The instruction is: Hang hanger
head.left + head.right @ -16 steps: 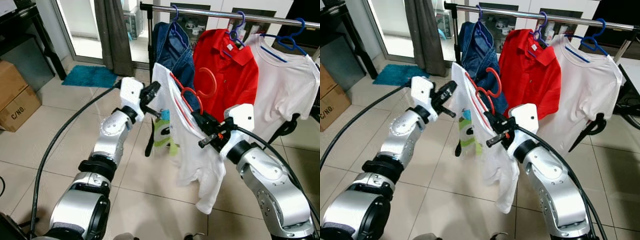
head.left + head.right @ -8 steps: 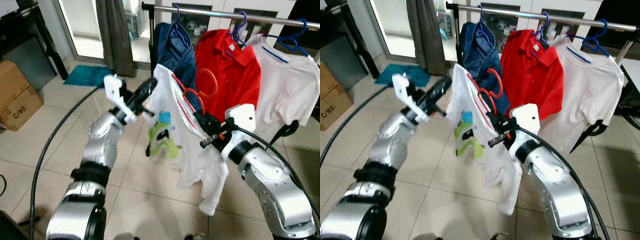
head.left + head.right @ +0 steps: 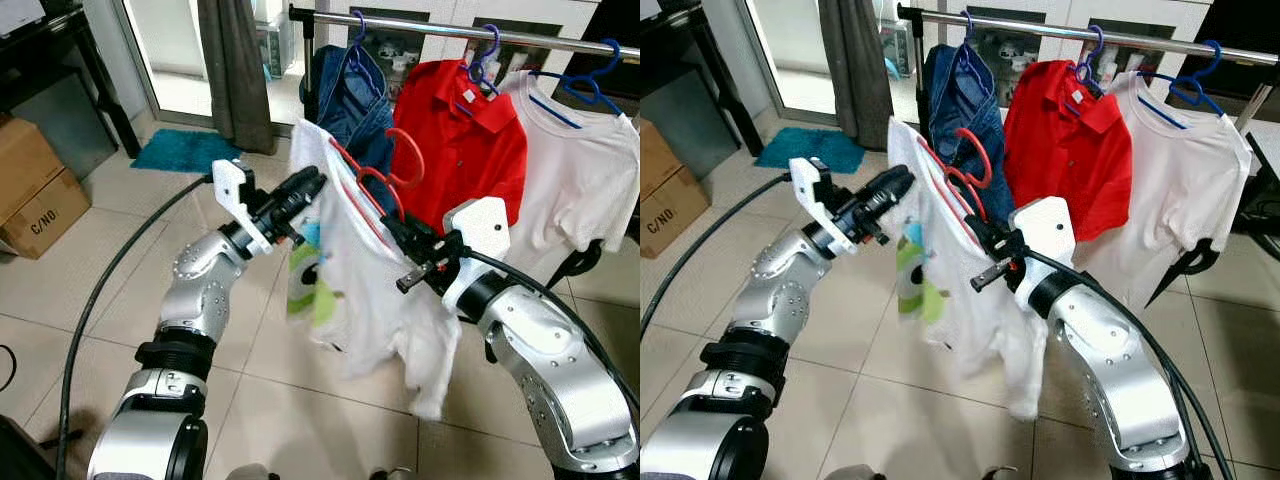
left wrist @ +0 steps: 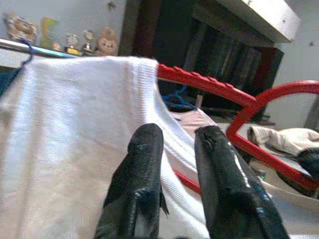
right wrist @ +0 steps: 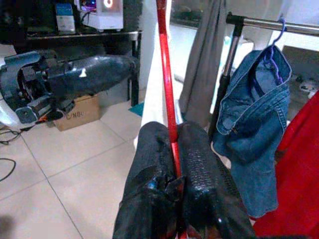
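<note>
Far left: cardboard box (image 3: 35,200) on tile floor (image 3: 120,250), teal mat (image 3: 185,152) by doorway, grey curtain (image 3: 235,70) beside it.

Our left gripper (image 3: 305,188) is raised, tips at the shoulder of the white printed shirt (image 3: 350,290). In the left wrist view the fingers (image 4: 142,164) stand slightly apart over the white fabric; can't tell if they pinch cloth or just rest against it.

Shirt sits on the red hanger (image 3: 375,185), hook (image 3: 412,160) free in the air, below and in front of the rail (image 3: 470,30), not on it.

Our right gripper (image 3: 400,238) clenched on the hanger's red bar; right wrist view shows the bar squeezed between both pads (image 5: 197,164).

Behind, on rail, L to R: denim garment (image 3: 355,105), red polo (image 3: 460,150), white tee (image 3: 580,170), each on a blue hanger (image 3: 590,80).
</note>
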Robot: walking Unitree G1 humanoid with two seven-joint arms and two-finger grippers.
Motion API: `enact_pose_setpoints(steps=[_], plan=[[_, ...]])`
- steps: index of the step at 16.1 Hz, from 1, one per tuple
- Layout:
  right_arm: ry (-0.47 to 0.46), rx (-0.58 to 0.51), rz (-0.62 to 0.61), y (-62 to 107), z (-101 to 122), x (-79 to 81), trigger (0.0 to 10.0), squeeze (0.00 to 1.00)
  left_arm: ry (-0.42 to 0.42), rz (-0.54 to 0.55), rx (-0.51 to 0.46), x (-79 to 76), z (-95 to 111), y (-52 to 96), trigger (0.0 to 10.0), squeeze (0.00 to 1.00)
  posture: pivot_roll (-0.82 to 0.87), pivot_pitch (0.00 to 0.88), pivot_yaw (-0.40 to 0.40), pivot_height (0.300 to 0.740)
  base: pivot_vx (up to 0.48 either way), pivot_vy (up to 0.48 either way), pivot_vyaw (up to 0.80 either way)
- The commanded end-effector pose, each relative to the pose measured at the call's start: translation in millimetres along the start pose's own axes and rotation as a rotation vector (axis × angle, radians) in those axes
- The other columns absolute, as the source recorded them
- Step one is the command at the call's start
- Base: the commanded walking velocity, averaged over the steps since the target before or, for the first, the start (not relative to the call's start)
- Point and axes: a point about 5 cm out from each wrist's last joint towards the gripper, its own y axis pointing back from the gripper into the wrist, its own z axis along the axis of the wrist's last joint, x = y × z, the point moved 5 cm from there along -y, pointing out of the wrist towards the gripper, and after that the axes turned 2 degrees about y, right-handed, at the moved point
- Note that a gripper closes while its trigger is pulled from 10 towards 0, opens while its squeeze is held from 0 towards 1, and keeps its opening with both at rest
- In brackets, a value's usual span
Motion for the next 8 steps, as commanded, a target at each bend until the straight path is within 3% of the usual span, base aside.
enact_pose_setpoints(steps=[1, 4, 5, 6, 7, 8], plan=[[0.032, -0.042, 0.009, -0.2, 13.1, 2.0, 0.0, 0.0, -0.024, -0.016, 0.023, -1.1, 0.4, -2.7, 10.0, 1.0, -0.03, 0.0, 0.036, 0.74, 0.0, 0.0, 0.0], [0.041, -0.053, 0.021, 0.4, 16.5, 5.0, 0.0, 0.0, -0.133, 0.072, 0.01, 11.3, 8.4, -6.6, 10.0, 1.0, -0.02, 0.0, 0.041, 0.74, 0.0, 0.0, 0.0], [0.041, -0.055, 0.023, 0.3, 17.2, 5.7, 0.0, 0.0, -0.138, 0.067, 0.009, 11.1, 9.4, -8.3, 10.0, 0.8, -0.02, 0.0, 0.042, 0.74, 0.0, 0.0, 0.0], [0.04, -0.056, 0.024, 0.2, 17.2, 5.9, 0.0, 0.0, -0.137, 0.055, 0.013, 9.2, 8.5, -10.2, 10.0, 0.01, -0.02, 0.0, 0.042, 0.74, 0.0, 0.0, 0.0], [0.041, -0.058, 0.025, 0.1, 17.4, 6.1, 0.0, 0.0, -0.144, 0.051, 0.018, 8.4, 7.3, -11.8, 10.0, 0.0, -0.02, 0.0, 0.043, 0.74, 0.0, 0.0, 0.0], [0.042, -0.06, 0.026, -0.1, 17.7, 6.2, 0.0, 0.0, -0.147, 0.053, 0.02, 8.8, 6.6, -12.5, 8.1, 0.0, -0.03, 0.0, 0.043, 0.74, 0.0, 0.0, 0.0]])
